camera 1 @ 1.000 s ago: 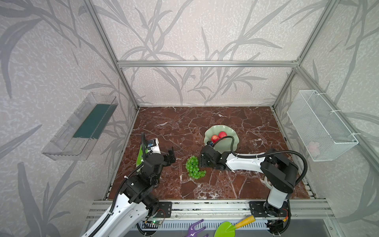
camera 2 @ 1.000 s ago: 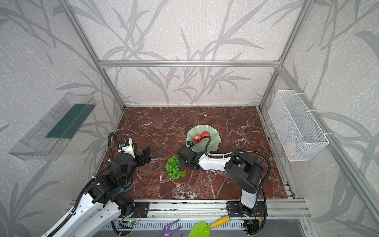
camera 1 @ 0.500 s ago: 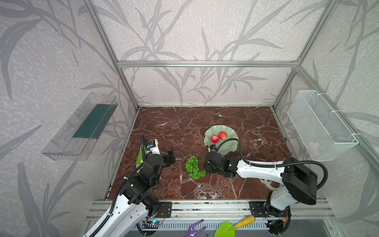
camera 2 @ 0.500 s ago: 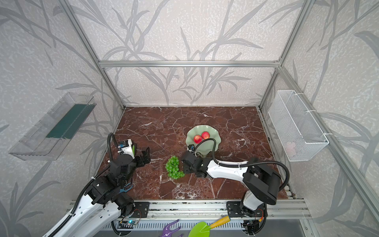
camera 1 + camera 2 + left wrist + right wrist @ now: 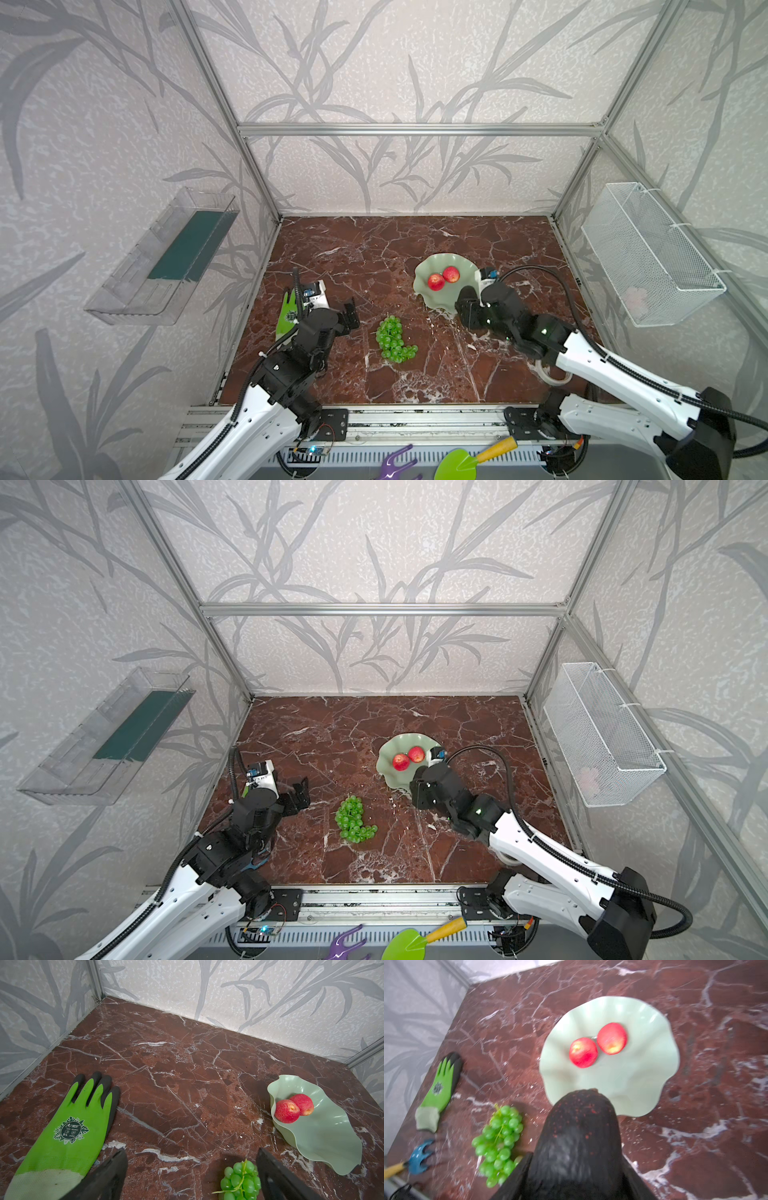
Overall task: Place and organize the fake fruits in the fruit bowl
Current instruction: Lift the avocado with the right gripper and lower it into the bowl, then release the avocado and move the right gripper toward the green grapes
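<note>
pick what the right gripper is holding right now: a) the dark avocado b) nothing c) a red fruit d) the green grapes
a: in the right wrist view the dark avocado sits clamped in the right gripper, while the grapes lie outside the bowl and both red fruits rest in it.

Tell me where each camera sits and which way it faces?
Top views: high at the front, looking down on the whole table; left arm and right arm both show.
Left wrist: on the left arm, looking low across the table at glove, grapes, fruit bowl; the open left pincer frames the view.
Right wrist: on the right arm, looking down at the fruit bowl; the right pincer shows, shut on the avocado.
Shared: both wrist views catch glove, grapes, fruit bowl and red fruits.
</note>
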You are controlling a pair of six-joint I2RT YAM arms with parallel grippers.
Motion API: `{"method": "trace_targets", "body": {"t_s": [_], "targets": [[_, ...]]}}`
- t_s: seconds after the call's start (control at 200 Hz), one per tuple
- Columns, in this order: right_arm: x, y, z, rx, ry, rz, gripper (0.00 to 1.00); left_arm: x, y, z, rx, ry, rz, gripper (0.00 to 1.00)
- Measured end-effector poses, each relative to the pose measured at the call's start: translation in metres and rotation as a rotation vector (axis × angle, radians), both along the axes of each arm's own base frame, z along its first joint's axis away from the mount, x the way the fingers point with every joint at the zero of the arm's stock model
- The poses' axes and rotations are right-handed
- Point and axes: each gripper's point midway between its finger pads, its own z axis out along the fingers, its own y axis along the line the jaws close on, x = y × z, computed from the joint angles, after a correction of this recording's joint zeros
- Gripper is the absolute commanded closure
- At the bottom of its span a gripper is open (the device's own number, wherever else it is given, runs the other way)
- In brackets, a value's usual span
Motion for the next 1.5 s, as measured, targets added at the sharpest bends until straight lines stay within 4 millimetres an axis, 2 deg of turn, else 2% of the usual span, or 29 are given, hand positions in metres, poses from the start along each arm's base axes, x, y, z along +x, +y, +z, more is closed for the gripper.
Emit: {"method": "trace_targets", "body": {"t_s": [0.11, 0.275, 0.465, 0.73, 0.97, 1.175, 1.39, 1.5], "targets": [[0.023, -0.004, -0.013, -0.021, 0.05, -0.01, 0.48, 0.0, -0.002, -0.001, -0.018, 0.004, -0.001, 0.04], [0.053, 0.009, -0.037, -0.046, 0.104, 0.026, 0.48, -0.002, 0.0, 0.002, -0.042, -0.005, 0.008, 0.04], [0.074, 0.02, -0.064, -0.05, 0.148, 0.044, 0.48, -0.006, 0.003, 0.006, -0.063, -0.019, 0.018, 0.04], [0.09, 0.017, -0.097, -0.051, 0.209, 0.025, 0.47, -0.007, 0.006, 0.004, -0.055, -0.01, 0.034, 0.04], [0.106, 0.024, -0.112, -0.046, 0.237, 0.025, 0.42, -0.007, 0.007, 0.003, -0.053, -0.01, 0.037, 0.04], [0.115, 0.031, -0.128, -0.043, 0.278, 0.033, 0.29, -0.007, 0.008, 0.003, -0.047, -0.006, 0.038, 0.04], [0.118, 0.03, -0.133, -0.025, 0.303, 0.024, 0.2, -0.008, 0.01, 0.003, -0.034, -0.007, 0.041, 0.04], [0.118, 0.029, -0.125, -0.02, 0.291, 0.022, 0.18, -0.008, 0.012, 0.004, -0.025, -0.013, 0.046, 0.04]]}}
